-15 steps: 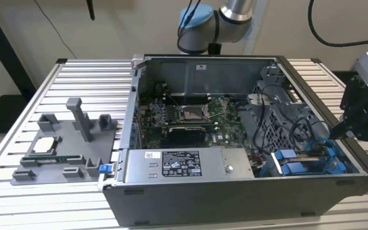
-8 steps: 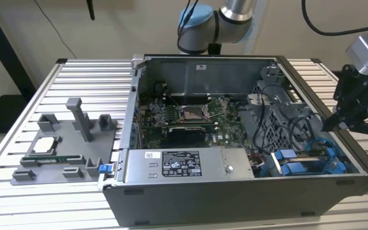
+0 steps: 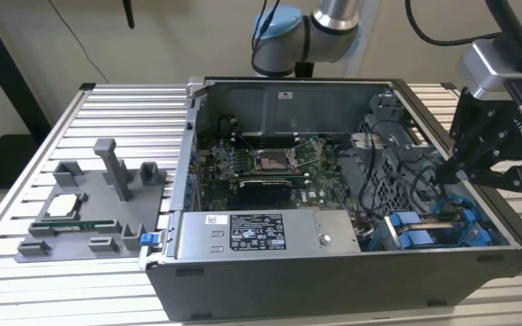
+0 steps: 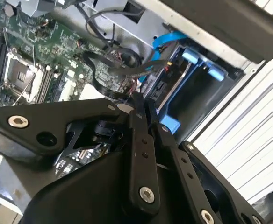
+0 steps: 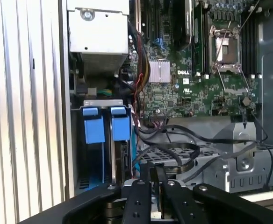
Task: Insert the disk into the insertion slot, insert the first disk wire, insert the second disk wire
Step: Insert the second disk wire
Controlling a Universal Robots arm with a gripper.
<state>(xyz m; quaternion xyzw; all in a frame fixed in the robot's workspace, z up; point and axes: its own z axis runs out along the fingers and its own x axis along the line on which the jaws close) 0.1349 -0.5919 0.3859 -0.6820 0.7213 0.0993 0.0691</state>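
Note:
The disk stands on edge in the insertion slot, the drive bay at the case's front corner. Its blue carrier tabs show at the mouth, and in the exterior view the carrier sits low at the right of the case. My gripper hangs just above and behind that bay. In both wrist views its fingers lie close together. Their tips rest among loose black disk wires that loop over the metal cage. I cannot tell whether a wire is pinched between them.
The open case lies on a slatted aluminium table. A labelled grey power-supply box sits beside the bay, and the motherboard with its CPU socket lies behind. A grey fixture with parts stands at the exterior view's left.

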